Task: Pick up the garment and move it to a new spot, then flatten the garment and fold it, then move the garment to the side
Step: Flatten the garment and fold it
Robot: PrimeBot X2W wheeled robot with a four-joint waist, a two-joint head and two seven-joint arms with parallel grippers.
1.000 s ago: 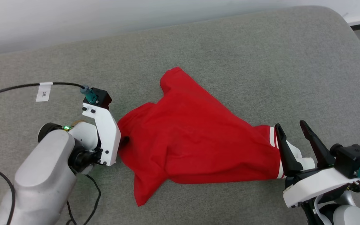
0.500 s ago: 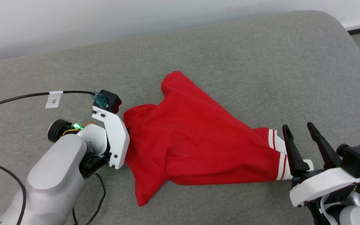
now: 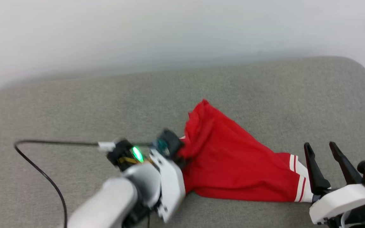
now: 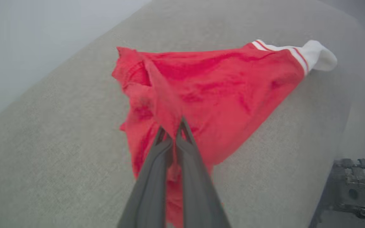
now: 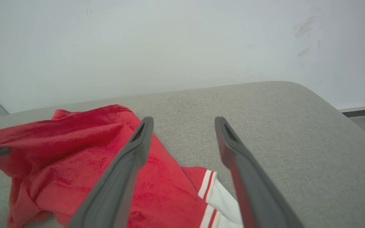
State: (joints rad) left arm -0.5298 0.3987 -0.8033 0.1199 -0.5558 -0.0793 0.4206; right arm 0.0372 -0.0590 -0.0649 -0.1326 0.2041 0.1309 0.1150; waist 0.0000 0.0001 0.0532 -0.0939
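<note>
Pinching a raised fold of the red jersey T-shirt (image 3: 233, 167), the left hand (image 3: 182, 156) sits in the head view at its left end on the grey bench (image 3: 265, 88). The right hand (image 3: 319, 146) is spread wide beside the white sleeve (image 3: 306, 191).

Left wrist view: the fingers (image 4: 157, 164) are clamped together on red cloth, which is pulled up off the bench.

Right wrist view: the right hand's wide-apart prongs frame the white sleeve and grip nothing.
</note>
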